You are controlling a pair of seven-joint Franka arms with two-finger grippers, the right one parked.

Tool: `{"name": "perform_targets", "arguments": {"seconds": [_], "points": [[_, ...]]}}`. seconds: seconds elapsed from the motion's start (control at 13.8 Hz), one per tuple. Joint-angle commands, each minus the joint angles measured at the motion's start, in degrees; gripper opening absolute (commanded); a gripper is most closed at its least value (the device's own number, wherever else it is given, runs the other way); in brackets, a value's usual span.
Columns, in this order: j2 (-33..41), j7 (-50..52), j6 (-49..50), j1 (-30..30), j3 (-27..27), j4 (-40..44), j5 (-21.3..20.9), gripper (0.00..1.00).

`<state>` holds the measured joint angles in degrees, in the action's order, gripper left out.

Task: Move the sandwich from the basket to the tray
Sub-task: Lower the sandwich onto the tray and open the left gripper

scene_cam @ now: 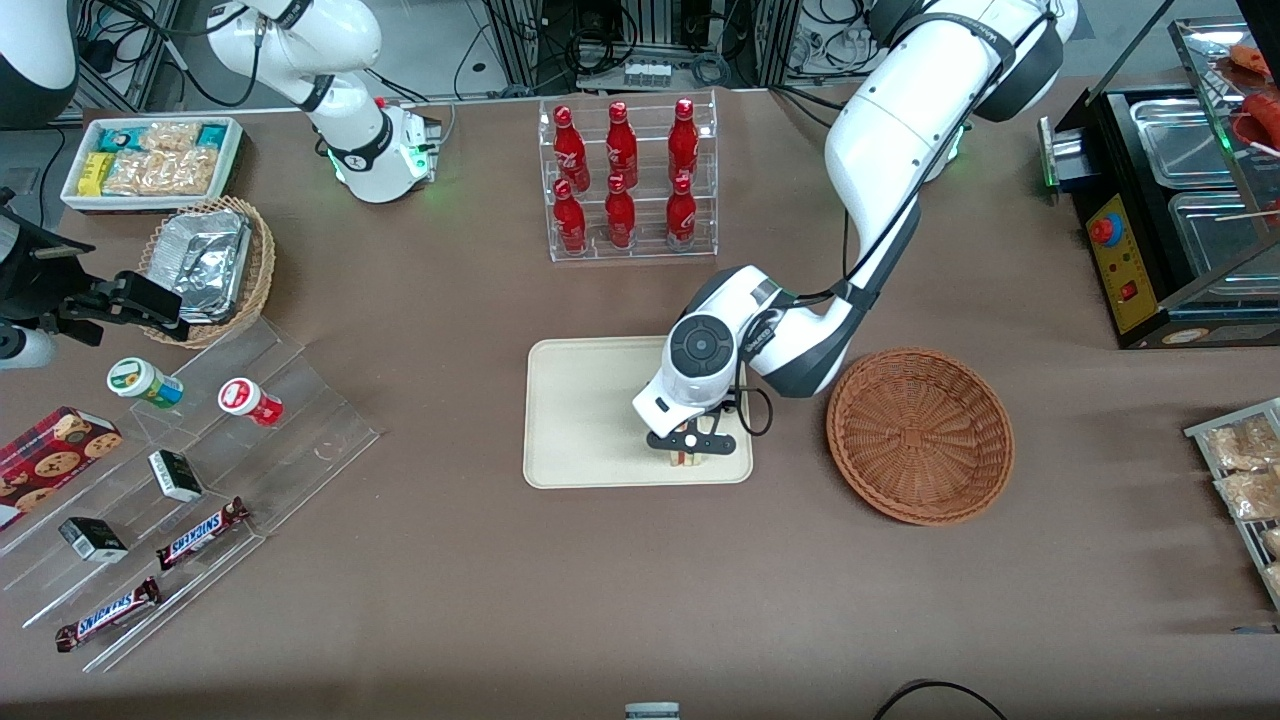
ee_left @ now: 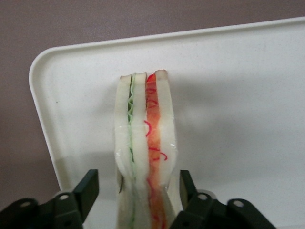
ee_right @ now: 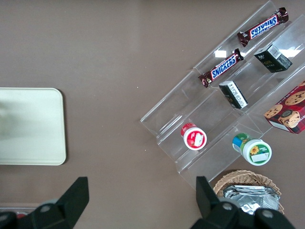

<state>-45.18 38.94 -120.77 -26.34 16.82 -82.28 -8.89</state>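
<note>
Front view: your gripper [scene_cam: 688,447] low over tray [scene_cam: 585,410] corner nearest basket [scene_cam: 920,433], sandwich [scene_cam: 686,459] under it; basket empty.
Left wrist view: sandwich [ee_left: 145,152] on edge between fingers [ee_left: 86,189], gaps both sides — released. Lift straight up.

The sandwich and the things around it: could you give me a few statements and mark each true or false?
1. The sandwich is over the tray. True.
2. The basket holds another sandwich. False: it is empty.
3. The gripper has its fingers on either side of the sandwich, open. True.
4. The sandwich lies flat on a bread face. False: it stands on edge, filling layers showing.
</note>
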Motion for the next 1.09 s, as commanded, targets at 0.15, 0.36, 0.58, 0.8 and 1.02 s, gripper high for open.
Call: {"name": "perform_targets", "arguments": {"seconds": [0.15, 0.36, 0.58, 0.8, 1.02], "points": [[0.2, 4.4, 0.8, -0.8, -0.7, 2.0, -1.3, 1.00], [2.2, 4.6, 1.9, -0.4, -0.7, 2.3, -1.3, 1.00], [5.3, 3.9, 6.7, 0.7, -1.6, 3.3, -1.0, 1.00], [8.6, 3.8, 8.6, 1.5, -1.8, 3.9, -0.8, 1.00], [12.5, 2.6, 13.1, 2.9, -4.4, 3.8, -1.2, 1.00]]}}
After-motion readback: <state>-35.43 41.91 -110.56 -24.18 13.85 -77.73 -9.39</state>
